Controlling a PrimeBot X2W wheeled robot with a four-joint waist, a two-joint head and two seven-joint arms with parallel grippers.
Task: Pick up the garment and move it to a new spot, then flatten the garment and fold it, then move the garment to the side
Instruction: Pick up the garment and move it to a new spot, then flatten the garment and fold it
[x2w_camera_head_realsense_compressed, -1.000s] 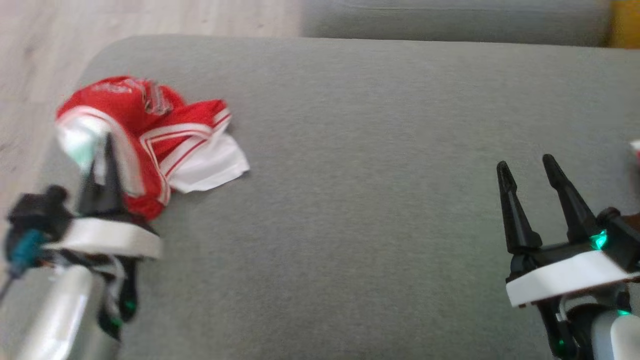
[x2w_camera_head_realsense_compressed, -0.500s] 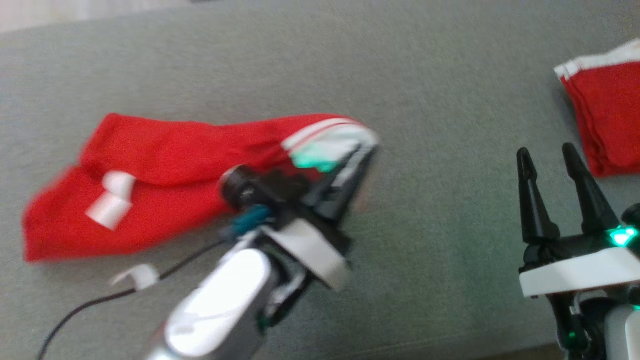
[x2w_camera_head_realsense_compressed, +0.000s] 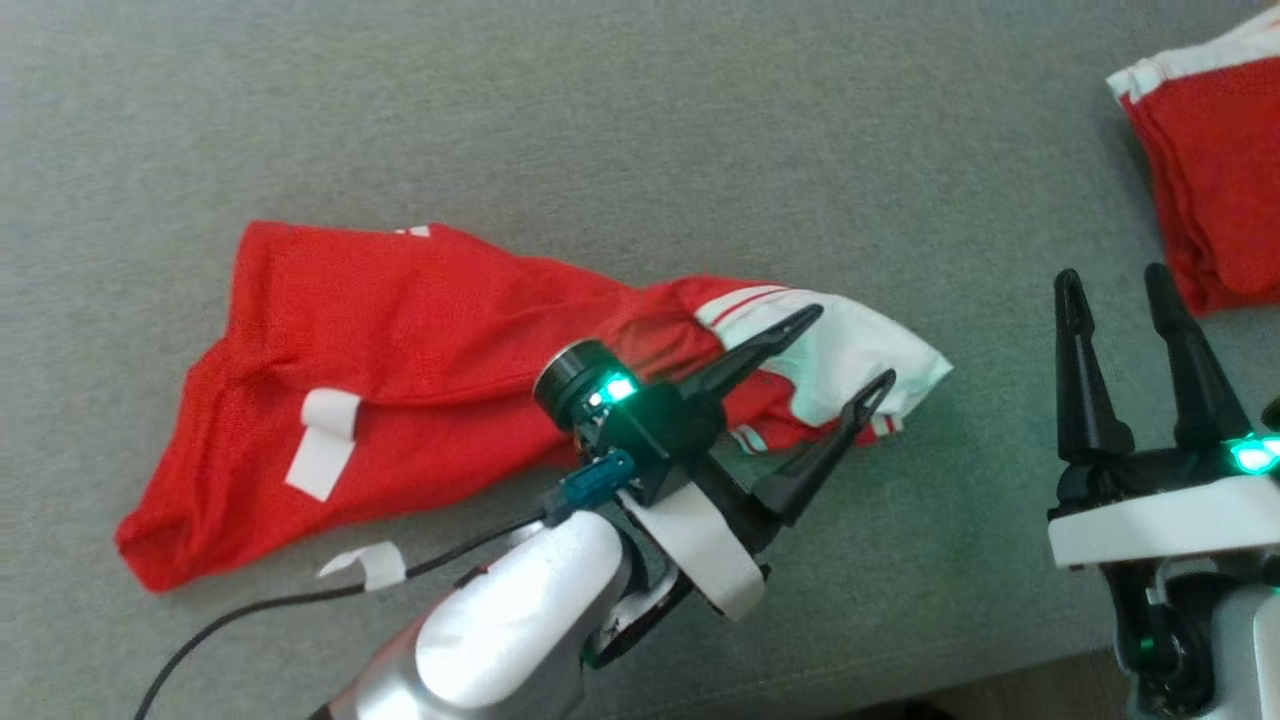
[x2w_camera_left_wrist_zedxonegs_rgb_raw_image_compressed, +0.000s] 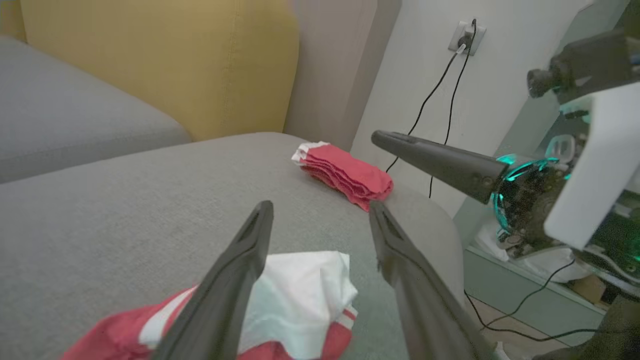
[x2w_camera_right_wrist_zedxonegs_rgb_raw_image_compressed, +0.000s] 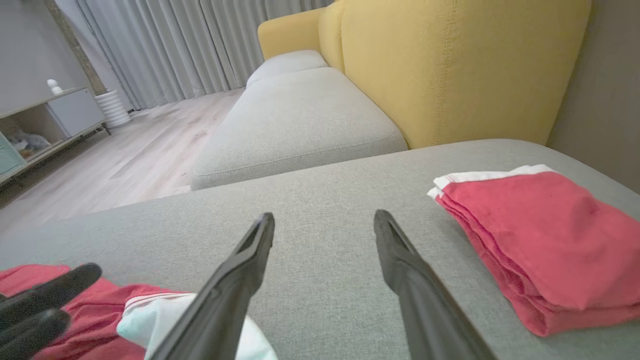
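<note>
We see the red garment (x2w_camera_head_realsense_compressed: 420, 340), limp cloth with white striped trim, lying crumpled and stretched long on the grey woven cushion (x2w_camera_head_realsense_compressed: 600, 130), left of centre. Our left gripper (x2w_camera_head_realsense_compressed: 852, 345) spreads its tapered dark fingers over the white sleeve, gripping nothing. Our right gripper (x2w_camera_head_realsense_compressed: 1112, 275) stands open at near right, near a neatly folded red stack (x2w_camera_head_realsense_compressed: 1210, 180).

We note the left gripper (x2w_camera_head_realsense_compressed: 851, 345) and its forearm (x2w_camera_head_realsense_compressed: 500, 640) covering part of the red garment (x2w_camera_head_realsense_compressed: 400, 340) by its white end. The folded red stack (x2w_camera_head_realsense_compressed: 1215, 170) runs off the right edge. From the left wrist, the garment is cut by the bottom edge, one finger (x2w_camera_left_wrist_zedxonegs_rgb_raw_image_compressed: 225, 290) across it.
</note>
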